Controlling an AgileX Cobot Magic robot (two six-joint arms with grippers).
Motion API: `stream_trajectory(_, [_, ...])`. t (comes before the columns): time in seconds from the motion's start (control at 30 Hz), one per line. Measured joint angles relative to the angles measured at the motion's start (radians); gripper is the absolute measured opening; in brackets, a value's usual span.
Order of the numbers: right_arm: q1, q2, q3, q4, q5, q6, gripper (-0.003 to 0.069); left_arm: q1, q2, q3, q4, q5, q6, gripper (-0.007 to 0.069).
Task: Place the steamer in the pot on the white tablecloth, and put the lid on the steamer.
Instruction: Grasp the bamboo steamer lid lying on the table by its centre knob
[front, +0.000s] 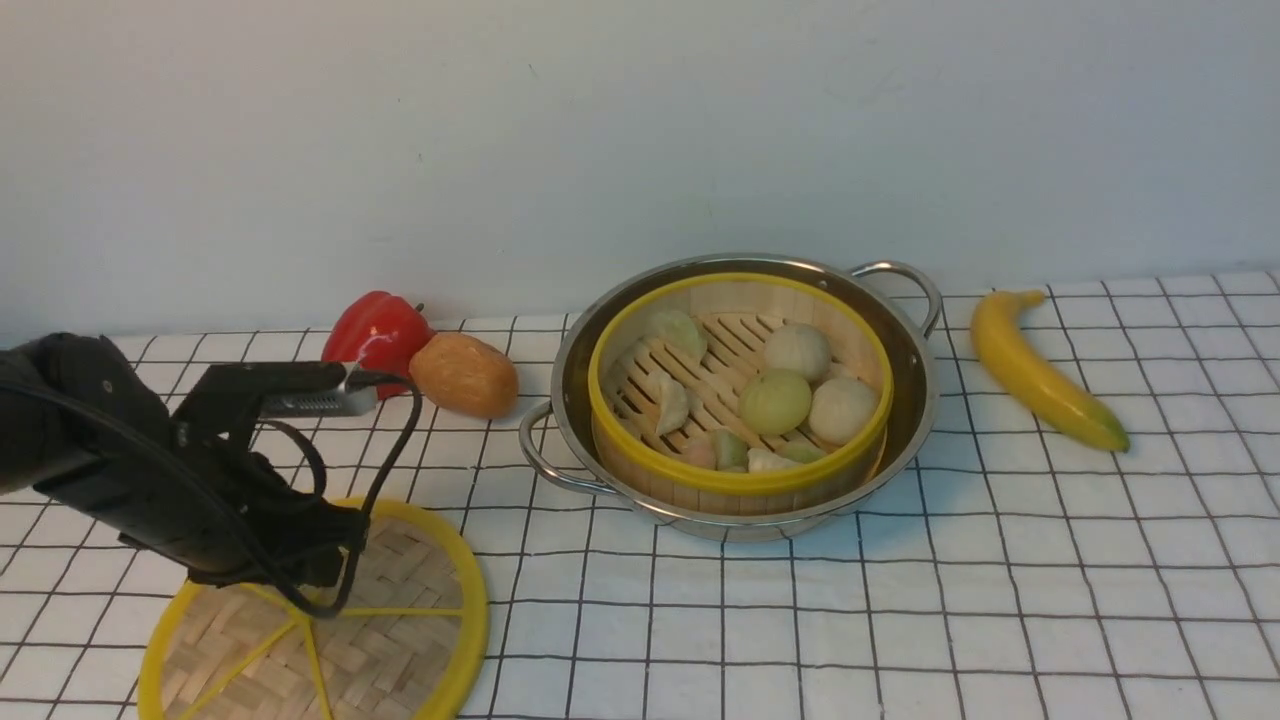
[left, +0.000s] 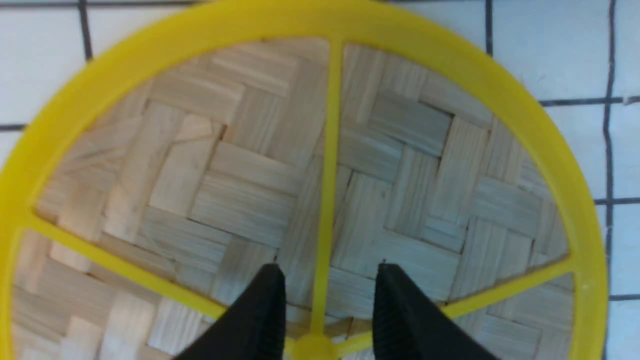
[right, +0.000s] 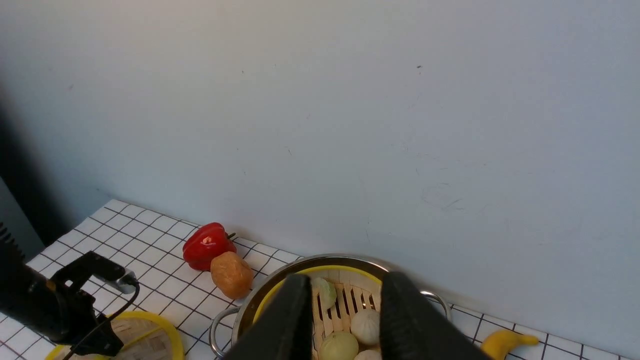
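Steamer (front: 740, 482) seated in pot (front: 910, 380); left gripper (left: 328, 267) spread astride lid (left: 200, 175) spoke for pickup; right gripper (right: 347, 277) partly closed.

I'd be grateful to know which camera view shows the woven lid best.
The left wrist view: the lid fills it, weave, yellow rim and spokes close up. The front view shows it flat on the tablecloth, partly behind the left arm. The right wrist view catches only its edge.
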Motion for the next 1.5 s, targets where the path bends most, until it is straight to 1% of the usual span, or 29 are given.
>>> stream_trajectory(0.2, [0.000, 0.000, 0.000, 0.000, 0.000, 0.000, 0.0230, 0.000, 0.000, -0.081, 0.098, 0.178, -0.091, 0.0243])
stream_trajectory(0.3, [0.000, 0.000, 0.000, 0.000, 0.000, 0.000, 0.0235, 0.000, 0.000, -0.083, 0.130, 0.214, -0.121, 0.0243])
stream_trajectory(1.17, [0.000, 0.000, 0.000, -0.004, 0.000, 0.000, 0.0239, 0.000, 0.002, -0.083, 0.128, 0.190, -0.137, 0.0243])
stream_trajectory(1.5, [0.000, 0.000, 0.000, -0.004, 0.000, 0.000, 0.0239, 0.000, 0.082, -0.083, 0.108, 0.190, -0.137, 0.0243])
